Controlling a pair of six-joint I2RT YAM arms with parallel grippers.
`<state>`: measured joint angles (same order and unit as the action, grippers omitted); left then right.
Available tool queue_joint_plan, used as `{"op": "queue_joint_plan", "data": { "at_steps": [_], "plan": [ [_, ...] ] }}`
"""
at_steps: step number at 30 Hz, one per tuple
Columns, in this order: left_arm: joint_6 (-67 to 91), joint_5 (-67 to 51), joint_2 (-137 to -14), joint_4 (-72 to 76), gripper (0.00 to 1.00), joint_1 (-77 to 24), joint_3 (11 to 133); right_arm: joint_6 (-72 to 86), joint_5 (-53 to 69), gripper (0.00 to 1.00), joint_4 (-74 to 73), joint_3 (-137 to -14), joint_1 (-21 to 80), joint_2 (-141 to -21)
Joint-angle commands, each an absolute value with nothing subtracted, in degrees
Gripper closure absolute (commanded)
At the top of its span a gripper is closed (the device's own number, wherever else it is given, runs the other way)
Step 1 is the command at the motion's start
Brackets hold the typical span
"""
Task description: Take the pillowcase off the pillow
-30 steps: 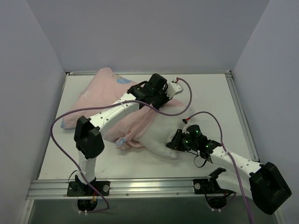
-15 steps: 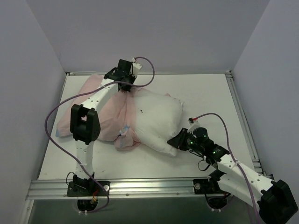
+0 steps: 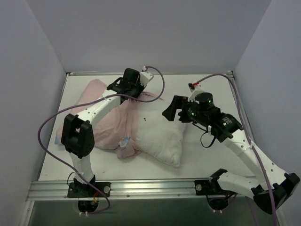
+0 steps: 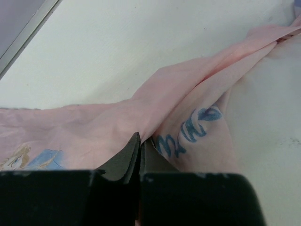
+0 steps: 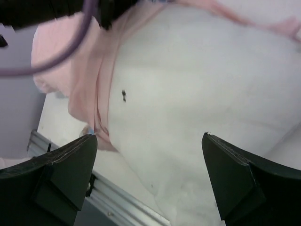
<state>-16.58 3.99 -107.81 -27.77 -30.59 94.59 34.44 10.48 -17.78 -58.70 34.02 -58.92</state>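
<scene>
1. Top external: finds the pillowcase (image 3: 101, 117) bunched pink side up on the left half of the table (image 3: 136, 165), with a scrap of blue print at its near edge.
2. Shows the pillow (image 3: 162, 136) bulging out white to the right of the cloth, its left end covered by pink folds.
3. Has the left gripper (image 3: 134, 92) down at the far edge of the pillowcase, where pink meets white; cannot tell the jaw gap from this height.
4. Puts the right gripper (image 3: 173, 109) above the pillow's far right corner, jaws spread wide, nothing between them.
5. Left wrist: catches the left gripper (image 4: 140, 141) pinched fully together on a raised ridge of the pillowcase (image 4: 188, 89), which runs toward the upper right.
6. Picks out blue lettering (image 4: 188, 132) just right of the fingertips and a bit of blue cartoon print (image 4: 33, 157) at lower left.
7. Right wrist: looks down between the wide-apart fingers (image 5: 66, 169) onto the pillow (image 5: 197, 80), gripping nothing.
8. Notes a small dark speck (image 5: 123, 95) on the white surface, the pillowcase (image 5: 84, 70) gathered along the pillow's left side, and a purple cable (image 5: 47, 66) crossing the upper left.
</scene>
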Motion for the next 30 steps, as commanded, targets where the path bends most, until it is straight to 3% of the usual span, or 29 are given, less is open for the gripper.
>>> {"op": "queue_joint_plan", "data": {
  "at_steps": [1, 6, 12, 15, 16, 17, 30],
  "plan": [
    [-14.42, 0.44, -104.94, -27.77, 0.98, -30.59, 95.01, 22.44, 10.77, 0.00, -20.13, -67.55, 30.68, -72.48],
    [-12.48, 0.18, -105.12, -29.09, 0.98, -30.32, 96.50, 18.20, 10.37, 0.00, -14.43, -74.97, 30.50, -89.54],
    [-10.55, 0.61, -106.34, -29.79, 0.98, -29.45, 97.82, 15.47, 9.75, 0.01, -8.88, -69.62, 33.57, -103.96],
    [-10.02, 2.54, -107.66, -31.11, 0.98, -28.31, 99.40, 14.85, 11.95, 0.33, -6.34, -65.31, 33.58, -107.05],
    [-9.24, 2.64, -108.01, -31.20, 0.98, -27.69, 99.58, 15.03, 12.39, 0.80, -5.63, -64.26, 33.31, -106.70],
    [-8.88, 2.81, -108.10, -31.38, 0.98, -27.16, 99.84, 15.46, 12.31, 1.00, -3.62, -63.03, 32.61, -105.05],
    [-11.69, 10.02, -107.05, -30.85, 0.98, -10.38, 100.46, 17.93, 3.16, 1.00, -11.42, -51.07, 21.11, -81.84]
  ]
}}
